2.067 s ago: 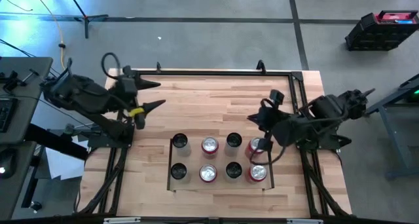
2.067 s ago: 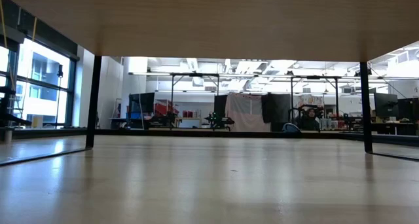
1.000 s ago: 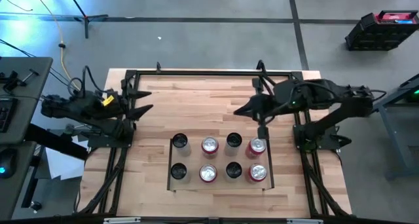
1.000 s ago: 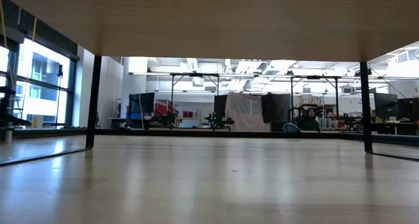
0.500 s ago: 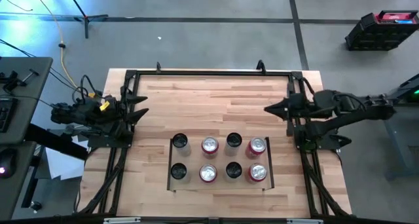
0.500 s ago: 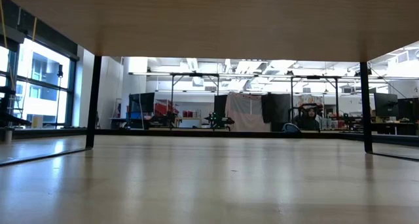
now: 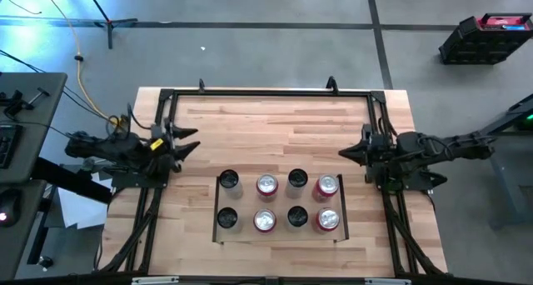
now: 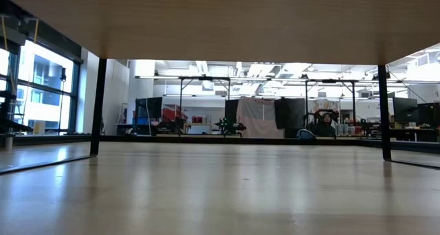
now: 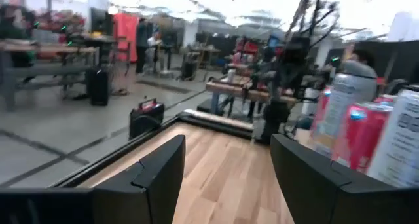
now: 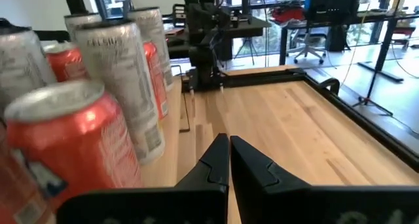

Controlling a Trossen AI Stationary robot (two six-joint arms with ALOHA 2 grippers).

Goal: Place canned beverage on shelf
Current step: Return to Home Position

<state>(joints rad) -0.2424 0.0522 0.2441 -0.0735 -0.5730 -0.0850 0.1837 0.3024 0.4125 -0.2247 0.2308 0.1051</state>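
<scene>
1. The cans [image 7: 266,184] stand upright on the shelf [image 7: 281,202] in two rows of four. The shelf stands raised on legs above the table [image 7: 275,122], midway between the arms and toward one long edge.
2. They look thin-walled: stiff along their height, but easy to dent under a hard squeeze. The sides are smooth, so probably slippery. I cannot tell whether they are full, so their weight is unsure.
3. The best hold is across the round body near mid-height. Neighbours stand close, so fingers need to slip into the gaps from above.
4. Count: eight cans, made up of four red cans [image 7: 326,185] and four pale cans [image 7: 229,180] with dark tops. There is one shelf.
5. The left gripper [image 7: 190,141] sits at the table's left edge, fingers spread and empty. The right gripper [image 7: 343,152] sits at the right edge, fingers pressed together on nothing. Both are clear of the cans.
</scene>
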